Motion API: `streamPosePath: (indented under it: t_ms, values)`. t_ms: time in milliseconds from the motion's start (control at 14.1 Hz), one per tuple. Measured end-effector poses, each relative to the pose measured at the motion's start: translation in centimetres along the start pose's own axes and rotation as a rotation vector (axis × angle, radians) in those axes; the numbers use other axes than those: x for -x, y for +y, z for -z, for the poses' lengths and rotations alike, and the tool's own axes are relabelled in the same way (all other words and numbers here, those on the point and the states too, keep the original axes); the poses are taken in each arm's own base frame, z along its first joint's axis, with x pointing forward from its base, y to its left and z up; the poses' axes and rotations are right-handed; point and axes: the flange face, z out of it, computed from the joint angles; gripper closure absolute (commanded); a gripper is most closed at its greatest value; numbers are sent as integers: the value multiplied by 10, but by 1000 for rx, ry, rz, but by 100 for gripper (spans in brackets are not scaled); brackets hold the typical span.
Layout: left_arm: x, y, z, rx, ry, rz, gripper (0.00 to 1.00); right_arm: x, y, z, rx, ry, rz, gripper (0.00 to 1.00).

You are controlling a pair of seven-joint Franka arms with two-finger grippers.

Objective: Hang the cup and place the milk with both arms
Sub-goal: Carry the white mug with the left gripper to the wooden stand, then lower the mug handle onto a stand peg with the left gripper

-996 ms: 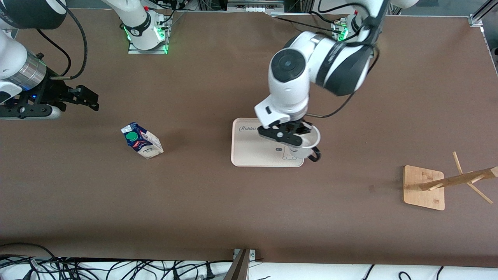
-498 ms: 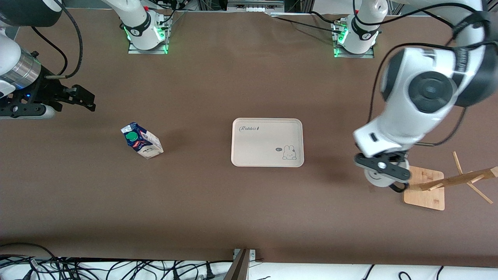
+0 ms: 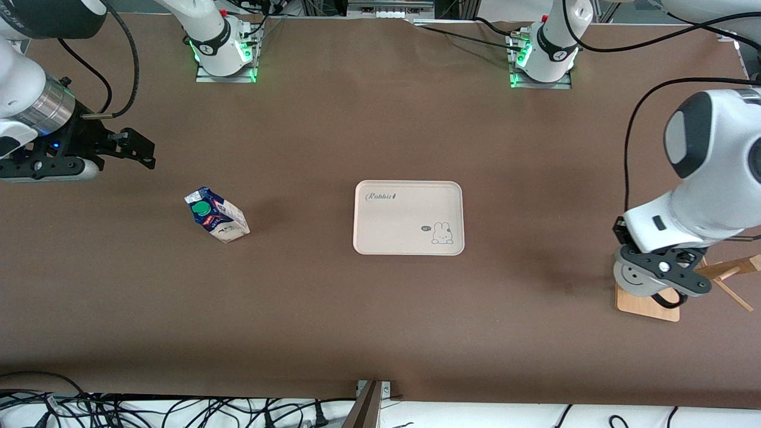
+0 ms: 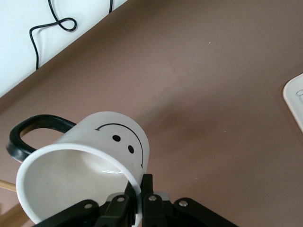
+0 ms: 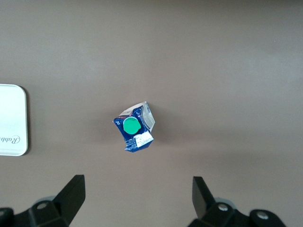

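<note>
The white cup point(image 3: 628, 279) with a smiley face hangs in my left gripper point(image 3: 664, 276), over the wooden rack's base point(image 3: 639, 305) at the left arm's end of the table. In the left wrist view the gripper point(image 4: 140, 183) is shut on the cup's rim point(image 4: 80, 165), one finger inside and one outside, and the black handle point(image 4: 33, 131) points away from the jaws. The milk point(image 3: 216, 215) stands on the table toward the right arm's end. My right gripper point(image 3: 138, 148) is open and hovers over the table near the milk. In the right wrist view the milk point(image 5: 135, 127) lies ahead of the open gripper point(image 5: 137, 190).
A cream tray point(image 3: 392, 232) with a rabbit drawing lies at the table's middle; its edge shows in the right wrist view point(image 5: 12, 120) and the left wrist view point(image 4: 294, 97). The rack's wooden post with pegs point(image 3: 726, 271) rises from the base. Cables lie along the table's near edge.
My left arm has carried the cup from over the tray to over the rack's base at the left arm's end. My right gripper has shifted only slightly. The milk has not moved.
</note>
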Motion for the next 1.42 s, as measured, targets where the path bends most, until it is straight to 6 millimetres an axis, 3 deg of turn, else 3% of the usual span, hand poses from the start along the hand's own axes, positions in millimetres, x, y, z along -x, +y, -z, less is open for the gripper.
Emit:
streamPosePath:
  t_ms: [213,356,711,996,1422]
  values:
    - [26,-45,-7,37,23,16,100,-1,0,4,-1,8,0,0]
    - [38,-63,-8,57,36,22,100,-1,1,6,-1,12,-1,0]
    - [42,-55,9,81,40,37,100,-1,1,6,-1,13,-3,0]
    - [45,-39,8,172,-11,135,100,-1,2,6,-1,13,-3,0]
    - [49,-40,9,189,-16,140,100,-1,2,6,-1,12,-4,0]
